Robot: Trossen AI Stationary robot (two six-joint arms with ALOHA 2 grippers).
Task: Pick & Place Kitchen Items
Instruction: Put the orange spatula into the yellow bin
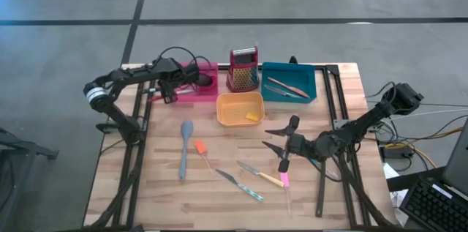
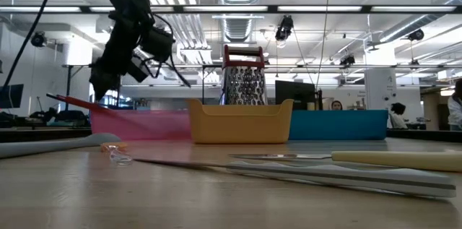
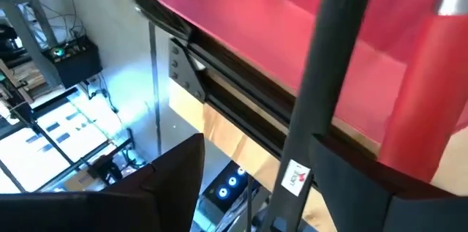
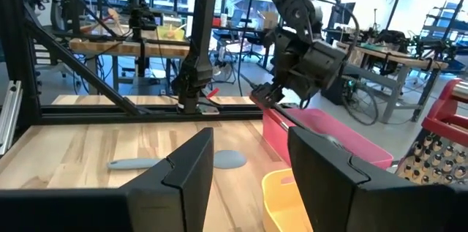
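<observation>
Far left at 10 o'clock: the left arm reaches over the counter's [image 1: 168, 203] back-left corner.
Left gripper [image 1: 172, 91]: fingers stand apart above the near end of the pink tray; a long black-handled utensil [image 1: 156, 94] lies slanted between them, its handle sticking out past the tray's end. Whether the fingers touch it cannot be told.
Pink tray [image 1: 207, 93]: at 11 o'clock along the back edge, with a dark round piece showing inside.
Grey spoon [image 1: 184, 151]: left of centre at 8 o'clock, lying lengthwise on the counter, bowl toward the trays.
Orange piece [image 1: 199, 146]: just beside the grey spoon, on its right.
Red box grater [image 1: 243, 69]: upright at 12 o'clock, between the pink tray and the teal tray.
Orange tray [image 1: 239, 109]: just in front of the grater, with a small yellow piece [image 1: 254, 116] in its right corner.
Metal knives [image 1: 240, 185]: at 6 o'clock, slim and slanted; one carries a pale yellow handle [image 1: 271, 179].
Teal tray [image 1: 289, 83]: at 1 o'clock, holding two slim utensils [image 1: 287, 88] laid slantwise.
Pink piece [image 1: 284, 181]: at 5 o'clock, just below the right gripper.
Right gripper [image 1: 278, 135]: at 4 o'clock, above the counter, fingers partly open with nothing between them.
Right arm: stretches away toward 3 o'clock past the counter's edge.
</observation>
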